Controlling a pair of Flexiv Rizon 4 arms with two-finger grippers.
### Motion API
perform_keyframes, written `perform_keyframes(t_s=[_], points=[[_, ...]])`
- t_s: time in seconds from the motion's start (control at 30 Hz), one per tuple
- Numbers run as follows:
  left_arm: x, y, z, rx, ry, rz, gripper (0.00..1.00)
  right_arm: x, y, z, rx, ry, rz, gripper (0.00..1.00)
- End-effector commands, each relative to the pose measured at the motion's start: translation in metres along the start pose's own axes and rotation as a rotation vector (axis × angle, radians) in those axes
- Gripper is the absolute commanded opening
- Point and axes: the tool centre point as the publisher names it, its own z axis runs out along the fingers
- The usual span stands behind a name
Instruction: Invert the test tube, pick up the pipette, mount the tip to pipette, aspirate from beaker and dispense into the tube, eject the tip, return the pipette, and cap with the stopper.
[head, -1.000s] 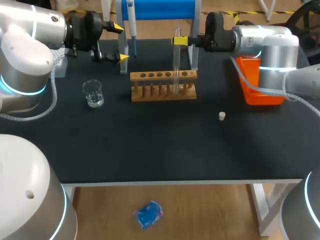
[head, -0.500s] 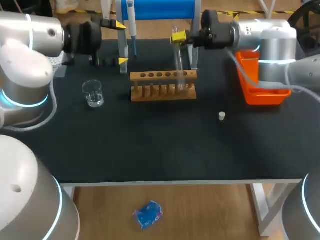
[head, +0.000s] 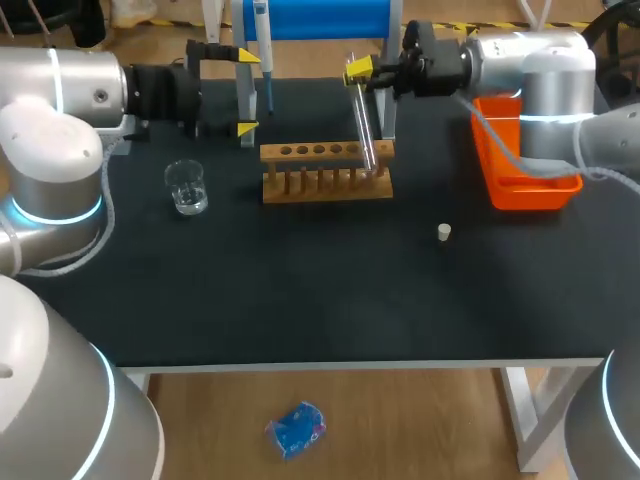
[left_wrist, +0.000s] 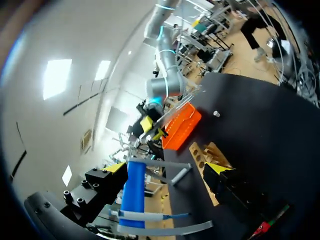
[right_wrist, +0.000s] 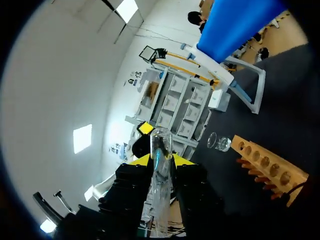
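Note:
My right gripper is shut on a clear test tube, which hangs tilted over the right end of the wooden rack. The right wrist view shows the tube pinched between both yellow tips. At the back left, my left gripper stands wide open with nothing in it. It sits beside the stand post where the pipette hangs. A glass beaker stands left of the rack. The small white stopper lies on the mat to the right.
An orange bin sits at the right edge of the table under my right arm. The pipette stand with its blue top rises behind the rack. From the left wrist, the rack and orange bin lie ahead.
My right gripper has turned, tipping the test tube from upright to slanted over the rack. My left gripper has shifted a little toward the pipette stand.

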Motion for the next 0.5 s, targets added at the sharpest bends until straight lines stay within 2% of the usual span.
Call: perform_keyframes(t_s=[0.03, 0.4, 0.47, 0.5], points=[[0.0074, -0.0047, 0.0011, 0.065, -0.151, 0.482, 1.00, -0.0010, -0.0006, 0.0017, -0.019, -0.065, 0.123, 0.00], [0.0074, -0.0047, 0.0011, 0.065, -0.151, 0.482, 1.00, -0.0010, -0.0006, 0.0017, -0.019, -0.065, 0.123, 0.00], [0.0118, -0.0053, 0.0055, 0.034, -0.081, 0.632, 1.00, -0.0053, 0.0008, 0.0036, -0.012, -0.085, 0.111, 0.00], [0.0120, -0.0064, 0.0064, 0.033, -0.123, 0.646, 1.00, -0.0089, 0.0018, 0.0058, -0.014, -0.086, 0.133, 0.00]])
